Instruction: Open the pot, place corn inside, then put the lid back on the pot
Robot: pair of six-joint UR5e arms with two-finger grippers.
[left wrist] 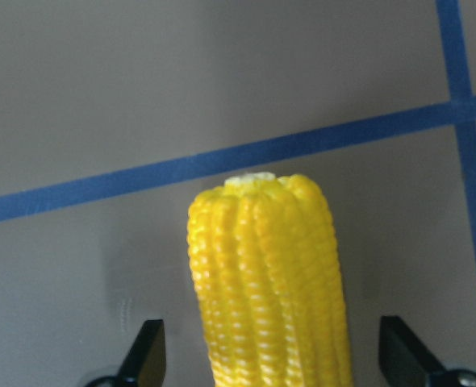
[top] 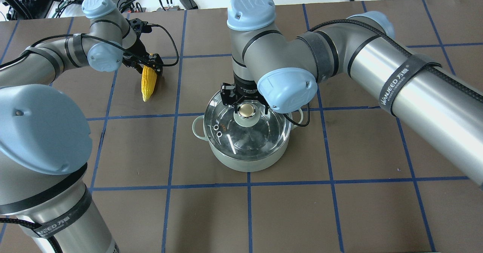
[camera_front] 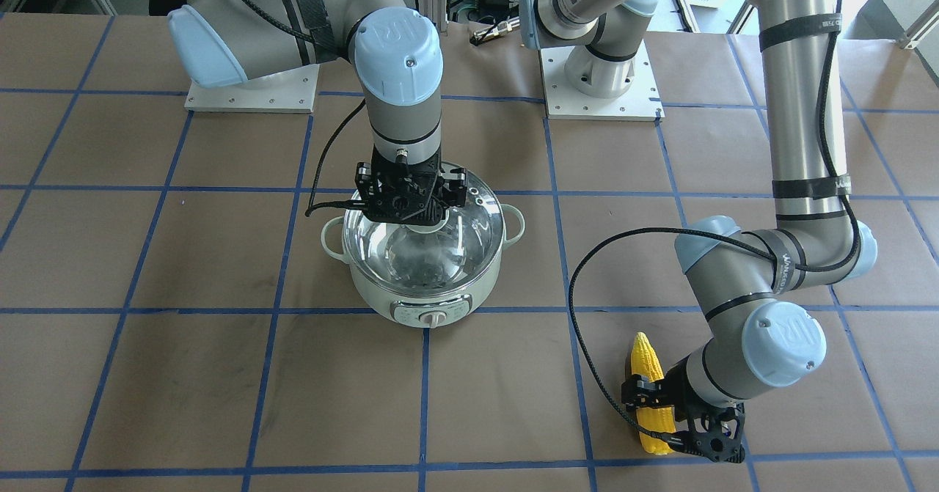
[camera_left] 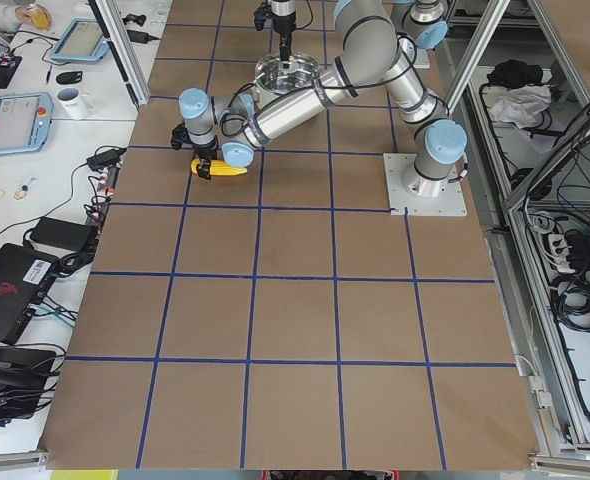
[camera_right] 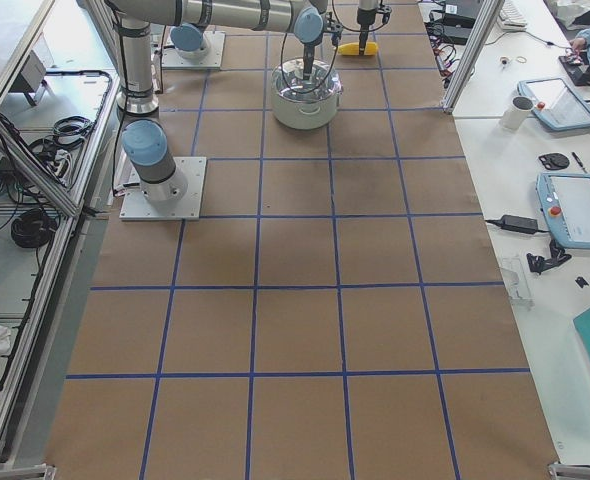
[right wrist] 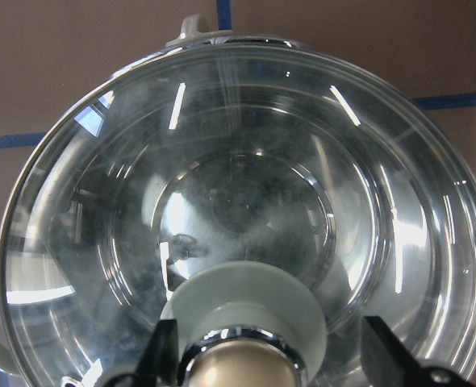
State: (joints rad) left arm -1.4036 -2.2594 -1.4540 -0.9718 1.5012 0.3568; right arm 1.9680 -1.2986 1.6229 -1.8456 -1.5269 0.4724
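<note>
front view, pot: pot (camera_front: 425, 298) stands mid-table (camera_front: 220, 257) with its control panel facing the camera. Lid (camera_front: 469, 221) sits on it.
front view, right gripper: right gripper (camera_front: 411, 202) is down over the lid centre. Its wrist blocks the knob here.
front view, corn: corn (camera_front: 649, 364) lies flat, well apart from the pot, on the left arm's side. Tapered tip points toward the robot.
front view, left gripper: left gripper (camera_front: 653, 404) sits astride the corn's thick half.
overhead, knob: knob (top: 246, 109) shows between the right gripper's fingers. Right arm (top: 377, 68) covers the lid's far rim.
overhead, surroundings: blue tape grid (top: 169, 151) on brown paper; corn is one square over from the pot.
left side view: corn under the near arm's gripper, pot beyond it. Desk with mug (camera_left: 75, 100) just beside the table.
right side view: lidded pot near, corn beyond it.
left wrist, fingers: fingertips (left wrist: 149, 351) spread wide, with a gap to the corn on both sides. Released, not gripping.
right wrist, fingers: fingertips (right wrist: 383, 347) either side of the knob. Clear gap on one side, so unclenched. Pot handle (right wrist: 191, 28) peeks past the lid rim.
</note>
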